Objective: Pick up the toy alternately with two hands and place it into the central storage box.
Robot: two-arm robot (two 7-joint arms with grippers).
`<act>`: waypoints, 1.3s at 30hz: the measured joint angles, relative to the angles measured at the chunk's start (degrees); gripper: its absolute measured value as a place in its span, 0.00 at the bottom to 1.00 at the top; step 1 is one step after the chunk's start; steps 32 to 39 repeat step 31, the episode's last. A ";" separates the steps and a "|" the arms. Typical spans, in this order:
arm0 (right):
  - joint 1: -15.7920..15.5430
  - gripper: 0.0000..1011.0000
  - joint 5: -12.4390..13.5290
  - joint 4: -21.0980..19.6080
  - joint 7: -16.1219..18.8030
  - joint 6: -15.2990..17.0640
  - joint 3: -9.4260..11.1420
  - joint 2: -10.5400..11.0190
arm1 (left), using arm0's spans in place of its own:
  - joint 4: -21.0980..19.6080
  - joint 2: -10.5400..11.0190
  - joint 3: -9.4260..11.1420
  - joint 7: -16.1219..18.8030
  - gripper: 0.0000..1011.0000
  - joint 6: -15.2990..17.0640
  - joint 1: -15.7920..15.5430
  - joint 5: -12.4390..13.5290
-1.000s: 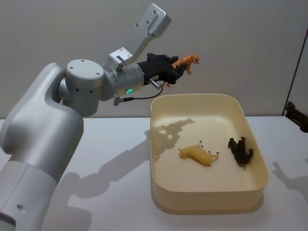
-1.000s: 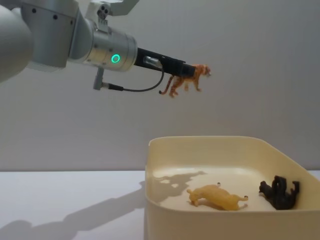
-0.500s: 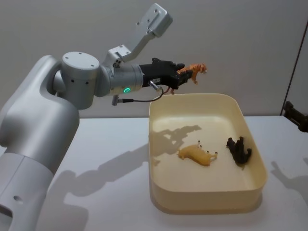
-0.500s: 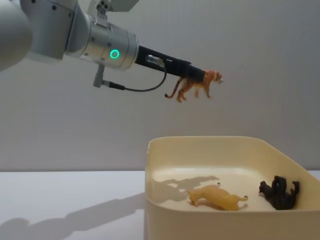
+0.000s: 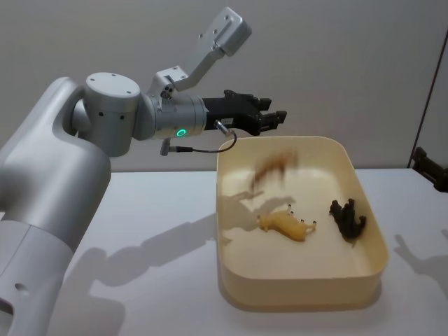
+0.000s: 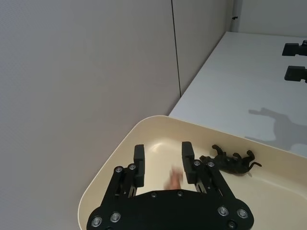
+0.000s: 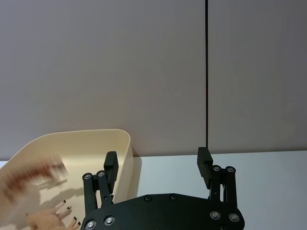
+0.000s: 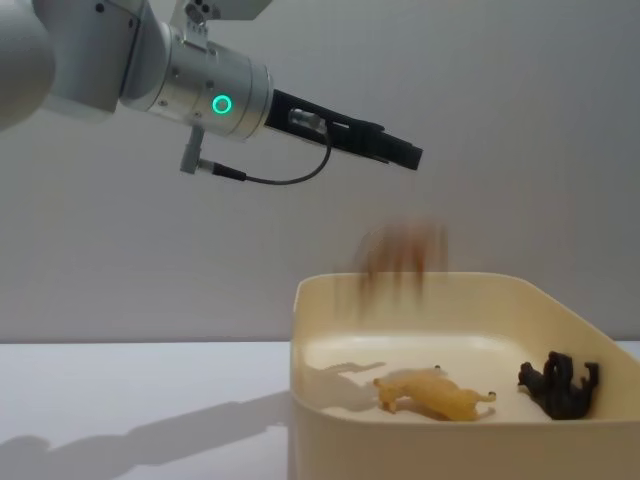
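While the left gripper [image 5: 274, 120] hangs above the far-left corner of the cream storage box [image 5: 364, 283] with fingers spread and empty, an orange tiger toy [image 8: 400, 258] is a blur in mid-air over the box. Inside lie a yellow animal figure [image 5: 287, 225] and a black one [image 5: 348, 218]. The right gripper [image 7: 157, 166] stands open, holding nothing.

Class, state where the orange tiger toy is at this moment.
In the chest view the tiger is in mid-air, below the open left gripper, above the storage box.
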 joint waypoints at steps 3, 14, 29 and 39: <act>0.00 0.99 0.00 0.00 0.00 0.00 0.00 0.00 | -0.04 0.05 0.01 -0.33 0.48 0.13 -0.01 0.00; 0.00 0.99 0.00 0.00 0.00 0.00 0.00 0.00 | -0.14 0.19 0.08 -1.30 0.81 0.52 -0.06 0.04; 0.00 0.99 0.00 0.00 0.00 0.00 0.00 0.00 | -0.22 0.28 0.09 -1.80 0.99 0.72 -0.07 0.10; 0.00 0.99 0.00 0.00 0.00 0.00 0.00 0.00 | -0.22 0.29 0.09 -1.84 0.99 0.74 -0.07 0.10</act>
